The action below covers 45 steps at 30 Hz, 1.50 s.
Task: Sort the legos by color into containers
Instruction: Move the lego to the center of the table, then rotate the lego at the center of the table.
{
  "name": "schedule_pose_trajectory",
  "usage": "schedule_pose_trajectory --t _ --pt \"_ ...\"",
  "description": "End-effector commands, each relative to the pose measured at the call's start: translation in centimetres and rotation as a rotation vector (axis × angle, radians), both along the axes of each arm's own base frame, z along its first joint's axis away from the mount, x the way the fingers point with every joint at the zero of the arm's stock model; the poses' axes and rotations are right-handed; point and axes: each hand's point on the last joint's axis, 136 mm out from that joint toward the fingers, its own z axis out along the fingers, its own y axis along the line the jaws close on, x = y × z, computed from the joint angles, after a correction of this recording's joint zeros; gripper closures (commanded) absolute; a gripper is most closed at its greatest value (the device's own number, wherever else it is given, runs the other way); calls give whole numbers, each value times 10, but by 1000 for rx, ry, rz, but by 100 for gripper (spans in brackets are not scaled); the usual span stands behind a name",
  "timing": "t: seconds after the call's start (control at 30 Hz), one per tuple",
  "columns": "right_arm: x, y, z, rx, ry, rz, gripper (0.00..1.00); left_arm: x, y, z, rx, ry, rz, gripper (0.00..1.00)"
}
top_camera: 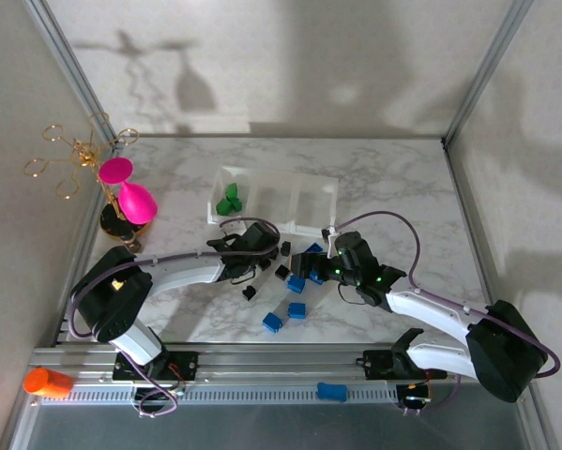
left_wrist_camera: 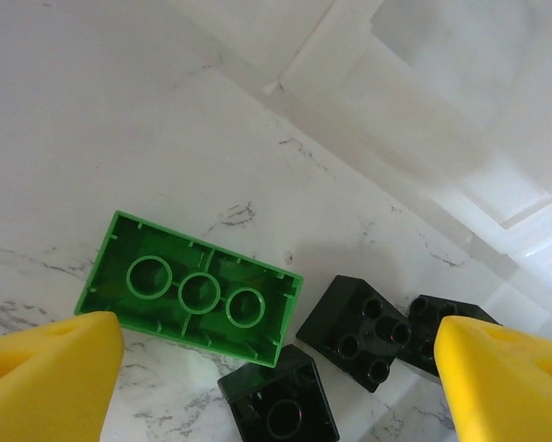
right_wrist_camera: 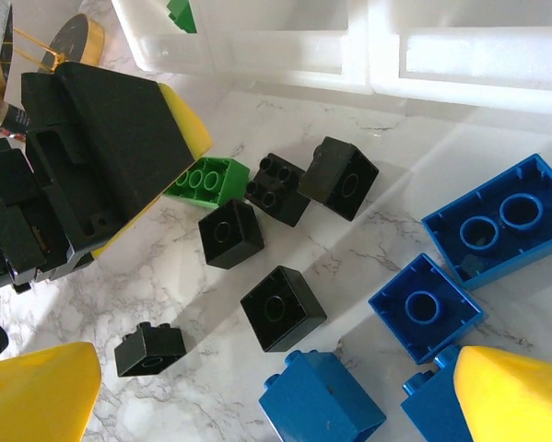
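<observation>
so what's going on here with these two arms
Two robot arms are sorting bricks by color. The left gripper hangs open over an upside-down green brick beside some black bricks; the right gripper hangs open over the blue bricks. A few green bricks already lie in the left compartment of the tray.

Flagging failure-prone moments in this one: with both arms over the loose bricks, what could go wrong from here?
1. The green brick lies tight against black bricks; the left gripper's open fingers may catch one too.
2. The right gripper hangs open beside it over the same pile; the arms could collide.
3. One blue brick lies on the front rail, off the marble, and may be missed.
</observation>
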Motion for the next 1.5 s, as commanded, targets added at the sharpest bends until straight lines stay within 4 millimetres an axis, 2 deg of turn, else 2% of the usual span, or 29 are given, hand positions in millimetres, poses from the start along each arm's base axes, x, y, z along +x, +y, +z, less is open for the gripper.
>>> schedule_pose_trajectory --t 0.0,0.17,0.5,0.63,0.73,0.8,0.93,1.0,1.07,1.23,1.47 --pt "0 -2 -3 9 6 -3 1 -5 12 -12 42 17 82 13" --pt "2 -5 -4 4 9 -8 1 1 2 -22 23 34 85 13" --pt "4 -7 -5 3 11 -15 1 30 5 -27 82 20 103 16" --pt "5 -6 -4 2 16 -13 1 32 22 -21 175 3 119 16" --pt "4 -8 -4 0 13 -16 1 36 46 -19 244 4 134 16" --pt "5 -6 -3 2 13 -11 1 39 68 -5 318 -18 151 16" --pt "4 -6 -3 7 16 -12 1 39 91 26 385 -47 148 16" --pt "4 -6 -4 12 16 -14 1 37 85 37 338 -59 130 17" --pt "5 -3 -4 21 21 -8 1 33 69 38 255 -63 112 17" --pt "7 7 0 53 31 16 1 17 34 17 101 -19 109 18" --pt "4 6 2 49 23 33 1 12 8 -10 156 42 57 18"
